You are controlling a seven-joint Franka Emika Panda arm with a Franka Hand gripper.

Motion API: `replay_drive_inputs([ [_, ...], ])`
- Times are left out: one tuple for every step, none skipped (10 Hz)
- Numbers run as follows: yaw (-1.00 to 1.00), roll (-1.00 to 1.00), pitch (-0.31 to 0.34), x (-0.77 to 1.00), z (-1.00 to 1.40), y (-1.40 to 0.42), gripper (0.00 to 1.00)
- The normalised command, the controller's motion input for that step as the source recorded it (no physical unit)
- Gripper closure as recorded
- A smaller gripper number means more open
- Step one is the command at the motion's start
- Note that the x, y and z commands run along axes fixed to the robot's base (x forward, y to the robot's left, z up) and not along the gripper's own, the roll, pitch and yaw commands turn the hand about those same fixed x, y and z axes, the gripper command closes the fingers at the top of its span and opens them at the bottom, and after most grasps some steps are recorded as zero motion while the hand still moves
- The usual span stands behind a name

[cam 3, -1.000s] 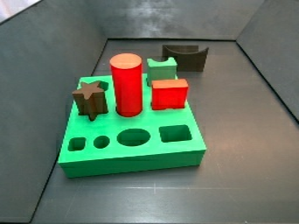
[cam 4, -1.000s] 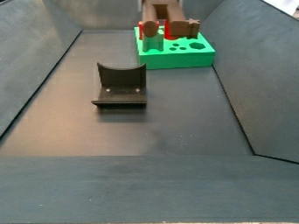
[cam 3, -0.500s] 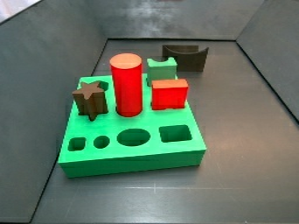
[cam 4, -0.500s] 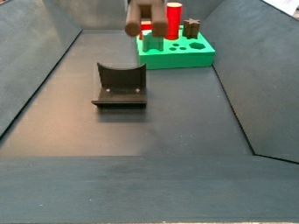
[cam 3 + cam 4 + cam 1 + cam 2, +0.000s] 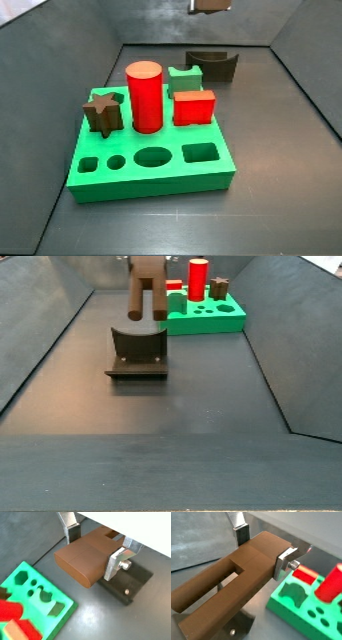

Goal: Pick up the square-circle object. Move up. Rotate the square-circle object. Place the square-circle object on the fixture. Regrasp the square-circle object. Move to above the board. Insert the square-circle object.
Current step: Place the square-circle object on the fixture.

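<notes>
Two silver fingers (image 5: 121, 561) of the tool (image 5: 93, 543) clamp the square-circle object (image 5: 87, 558) between their dark pads, one plate on each flank of the brown bar; both wrist views show this grip, and one wrist view shows the bar's long body with a slot cut along it (image 5: 228, 582). Taking the fixture (image 5: 138, 353) as the landmark, in a side view the dark notched block sits on the grey floor (image 5: 174, 426) nearest the camera, and the square-circle object (image 5: 144, 294) stands upright directly above its notch, its lower end well above the curved top, with a clear gap between them. The tool (image 5: 143, 264) holds the bar's upper end at the frame's top edge. Beyond the fixture lies the board (image 5: 203, 315), carrying a red cylinder (image 5: 198, 277). In a side view from across, the board (image 5: 150, 160) is close, with a brown star peg (image 5: 103, 110), the red cylinder (image 5: 143, 96), a red block (image 5: 194, 107) and a green block (image 5: 186, 78) standing on it; the fixture (image 5: 211, 65) lies behind, and only a dark piece of the square-circle object (image 5: 209, 5) shows above it.
</notes>
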Motion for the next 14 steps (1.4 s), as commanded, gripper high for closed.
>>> replay_drive_inputs([
  [-0.01,-1.0,0.108,0.29,-0.02,0.02,1.0],
  [-0.02,-1.0,0.121,0.2,-0.01,0.03,1.0],
  [-0.03,-1.0,0.13,0.14,-0.01,0.03,1.0],
  [-0.06,-1.0,0.139,0.04,-0.01,0.04,1.0],
  [-0.09,-1.0,0.144,0.03,-0.01,0.04,1.0],
  [-0.12,-1.0,0.153,0.05,-0.01,0.04,1.0],
  [-0.15,-0.93,0.161,0.07,-0.02,0.04,1.0],
  [-0.16,-0.74,0.145,0.08,-0.02,0.05,1.0],
  [-0.17,-0.49,0.107,0.09,-0.02,0.05,1.0],
  [-0.18,-0.31,0.076,0.08,-0.01,0.04,1.0],
  [-0.17,-0.2,0.042,0.07,0.0,0.03,1.0],
  [-0.19,-0.14,0.006,0.09,-1.0,0.02,1.0],
  [-0.18,-0.12,-0.02,0.09,-1.0,0.03,1.0],
  [-0.15,-0.11,-0.051,0.11,-1.0,0.03,1.0],
])
